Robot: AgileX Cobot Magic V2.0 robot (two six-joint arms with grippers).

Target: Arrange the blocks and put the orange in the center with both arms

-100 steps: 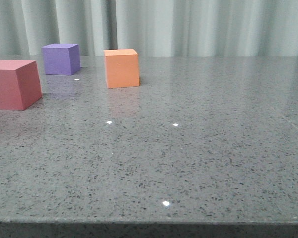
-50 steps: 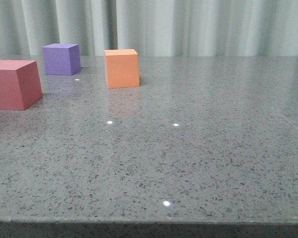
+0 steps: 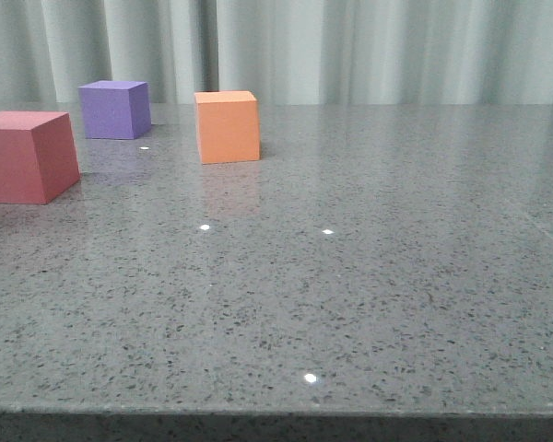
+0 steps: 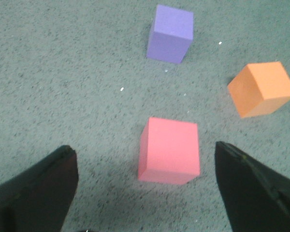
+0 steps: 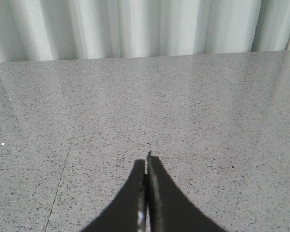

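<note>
Three matte cubes stand on the grey speckled table [image 3: 369,295]. The red-pink cube [image 3: 26,157] is nearest at the left, the purple cube [image 3: 115,109] behind it, the orange cube [image 3: 228,126] to their right. In the left wrist view my left gripper [image 4: 146,166] is open, above the table; the red-pink cube [image 4: 169,150] lies just ahead between the two fingers, untouched. The purple cube [image 4: 170,34] and the orange cube [image 4: 262,89] lie beyond. My right gripper [image 5: 147,162] is shut and empty over bare table. Neither gripper shows in the front view.
A pale curtain [image 3: 350,46] hangs behind the table's far edge. The table's front edge [image 3: 276,412] runs along the bottom of the front view. A thin seam [image 5: 63,174] crosses the table in the right wrist view.
</note>
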